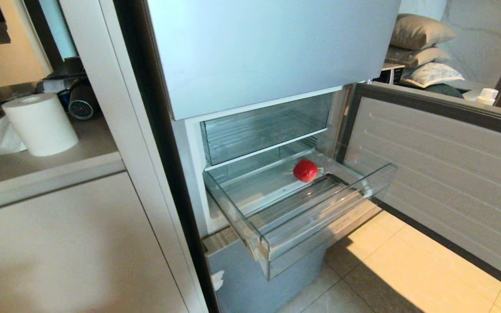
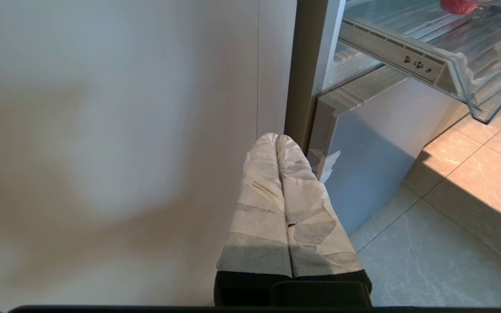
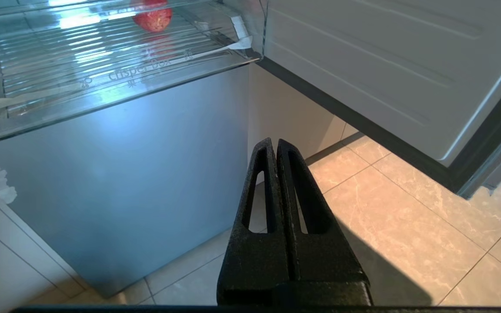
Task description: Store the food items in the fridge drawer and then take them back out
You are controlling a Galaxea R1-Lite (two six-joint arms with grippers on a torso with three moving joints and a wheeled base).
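Observation:
The pale blue-grey fridge (image 1: 268,48) has its middle door (image 1: 446,174) swung open to the right. The clear fridge drawer (image 1: 320,221) is pulled out, and one round red food item (image 1: 305,170) lies on its ribbed floor toward the back. That item (image 3: 152,17) also shows in the right wrist view through the drawer (image 3: 115,74). My right gripper (image 3: 276,145) hangs shut and empty below the drawer, over the floor. My left gripper (image 2: 275,138), wrapped in white tape, is shut and empty beside the fridge's lower panel (image 2: 372,143). Neither arm appears in the head view.
A white cabinet (image 1: 59,243) stands left of the fridge, with a paper roll (image 1: 41,124) on its counter. A fixed clear bin (image 1: 268,126) sits above the drawer. Tiled floor (image 1: 407,274) lies in front, and pillows (image 1: 420,48) are stacked behind the open door.

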